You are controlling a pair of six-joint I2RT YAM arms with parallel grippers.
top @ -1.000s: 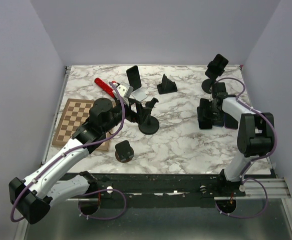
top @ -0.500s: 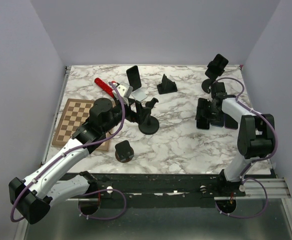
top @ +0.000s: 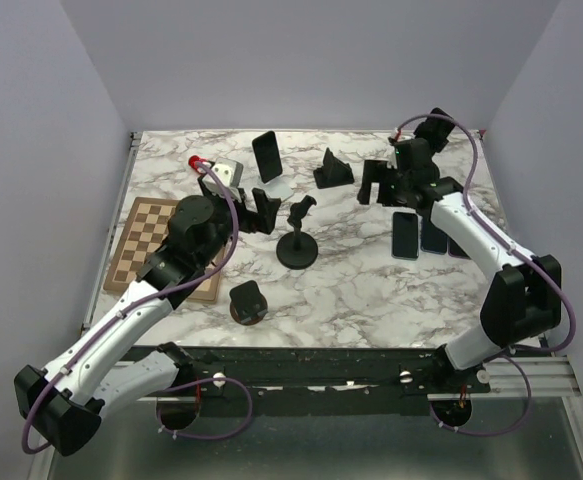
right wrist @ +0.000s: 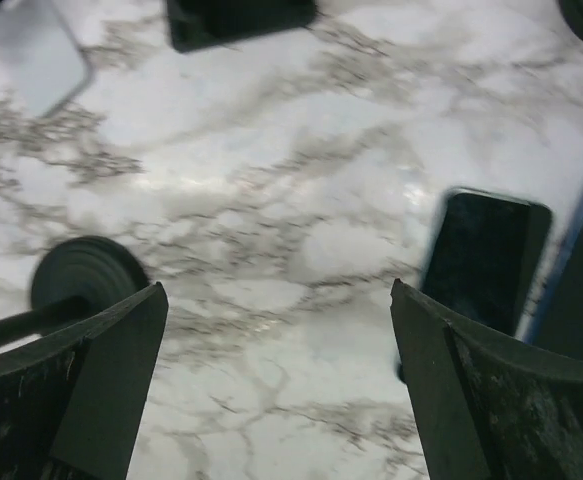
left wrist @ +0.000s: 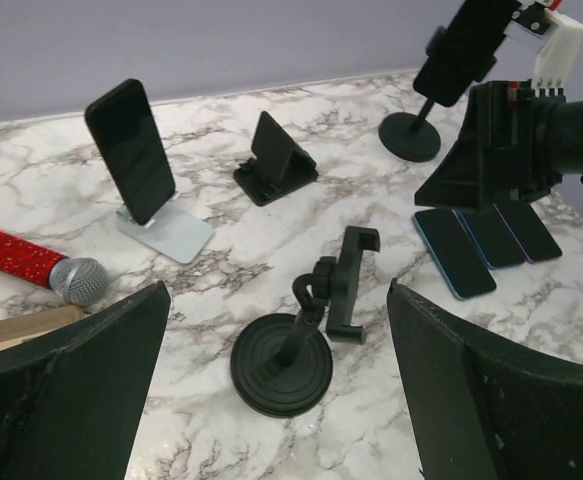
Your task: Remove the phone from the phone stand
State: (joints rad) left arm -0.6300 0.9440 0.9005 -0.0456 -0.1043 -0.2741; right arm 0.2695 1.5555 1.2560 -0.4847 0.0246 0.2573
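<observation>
Left pincer (top: 256, 212) spread, empty, just in front of the phone stand (top: 277, 188); right pincer (top: 376, 183) spread, well to its right. Phone (top: 266, 155) leans on it. Risk, I judge: an off-centre pinch topples both.

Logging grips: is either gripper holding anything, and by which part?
Nothing is held; the left gripper and right gripper both stand open and empty.

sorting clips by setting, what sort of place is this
Probably a robot test booth, not a home: plain lavender walls box in a marble-pattern tabletop, a left arm and right arm are bolted at its near edge, and props include a chessboard and a phone stand.
</observation>
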